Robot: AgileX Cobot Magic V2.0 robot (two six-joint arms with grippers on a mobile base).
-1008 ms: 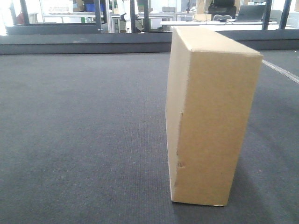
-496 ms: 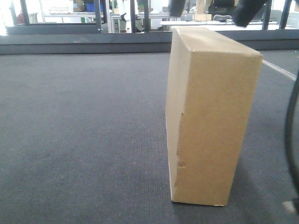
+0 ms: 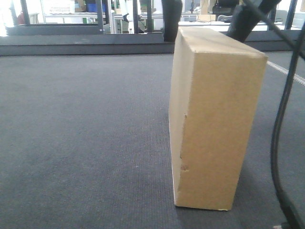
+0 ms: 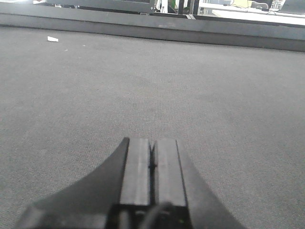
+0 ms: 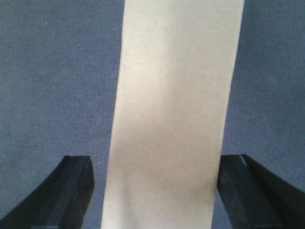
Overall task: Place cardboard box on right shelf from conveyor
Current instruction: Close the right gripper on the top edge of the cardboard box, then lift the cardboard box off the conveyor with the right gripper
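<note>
Conveyor (image 3: 81, 138): dark grey woven belt fills every view, with a raised rim at the far edge. Cardboard box (image 3: 217, 119) stands upright on the belt on a narrow side, right of centre in the front view, with small dents down the near vertical edge. Right shelf is not in any view.

Right claw (image 5: 155, 160) is spread wide and looks straight down on the box's narrow top face. One finger (image 5: 71, 191) sits on each side, and a strip of belt shows between each finger and the cardboard, so no contact. In the front view both dark fingers show up at the box's top corners. A black cable (image 3: 281, 124) hangs down the right of that view, apart from the box.

Left claw (image 4: 152, 157) is pressed together with nothing in it, low over bare belt, and the box is not in its view.

Step, as I read it: pre-grasp for the pick, claw lined up over the box but not closed.

Next move calls for:
- lowering so the fingers straddle the two broad faces
- closing evenly on both sides
- lifting straight up before swinging toward the shelf

The box is tall and narrow, so a one-sided touch would likely tip it.
</note>
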